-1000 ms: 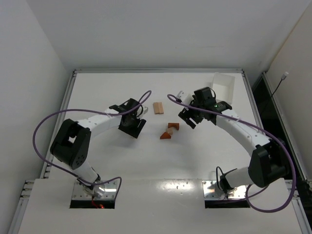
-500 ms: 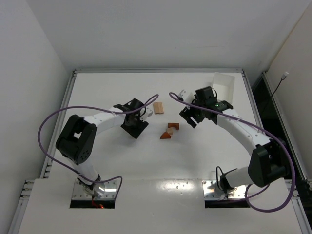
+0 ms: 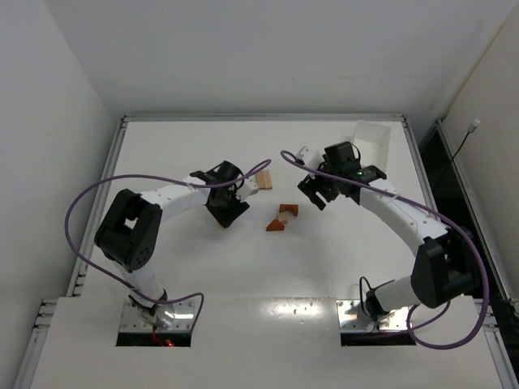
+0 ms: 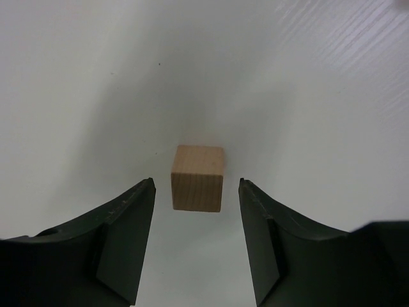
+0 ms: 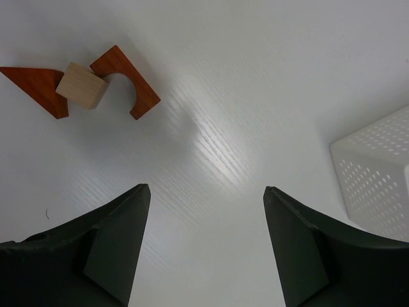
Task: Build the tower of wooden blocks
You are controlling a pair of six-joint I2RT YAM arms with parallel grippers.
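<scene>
Tan and lying on the white table (image 4: pixel 307 96), one light block (image 4: pixel 197 186) sits between the parted jaws of the left gripper (image 4: pixel 197 182), touched by neither, while the right gripper (image 5: pixel 206 188) hangs wide open near a reddish-brown wedge (image 5: pixel 37 87), tan cube (image 5: pixel 82 85) and reddish-brown arch (image 5: pixel 121 77) clustered together, unstacked.

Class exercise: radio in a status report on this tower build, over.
Left fingers open, straddling tan block. Right fingers open, empty. Three blocks clustered, no tower. Nothing obstructing.
</scene>
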